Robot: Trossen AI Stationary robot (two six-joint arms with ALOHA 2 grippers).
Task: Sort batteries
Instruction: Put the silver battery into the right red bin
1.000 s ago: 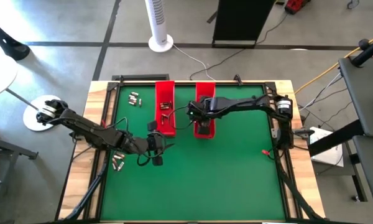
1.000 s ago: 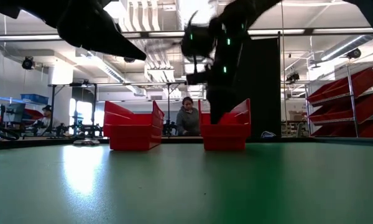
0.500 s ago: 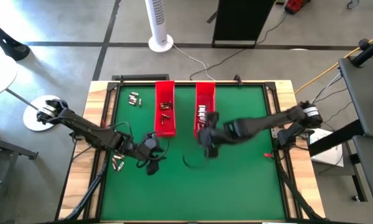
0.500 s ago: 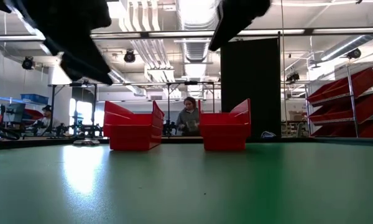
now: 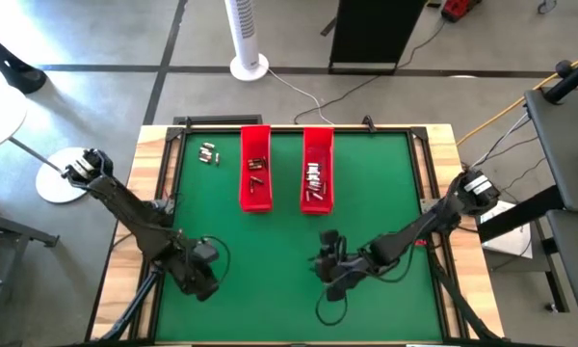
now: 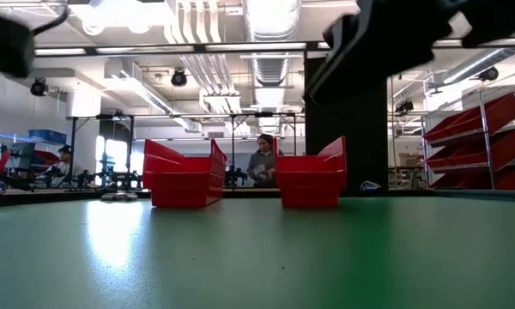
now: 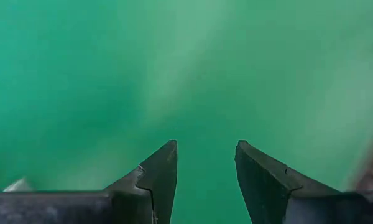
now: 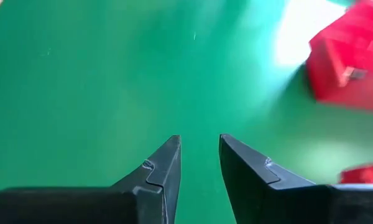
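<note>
Near the upper left of the high view, a few loose batteries (image 5: 208, 152) lie on the green table (image 5: 366, 193), others already in the two red trays (image 5: 255, 181). They look small, hard, smooth and prone to roll, so a pinch across the barrel's middle seems best. Left gripper (image 7: 206, 163) hangs folded low at lower left, jaws apart and empty. Right gripper (image 8: 199, 155) points across bare mat at lower centre, jaws narrowly apart, empty

Small silvery batteries (image 5: 208, 152) lie on the mat; others fill both trays (image 5: 255, 166).
</note>
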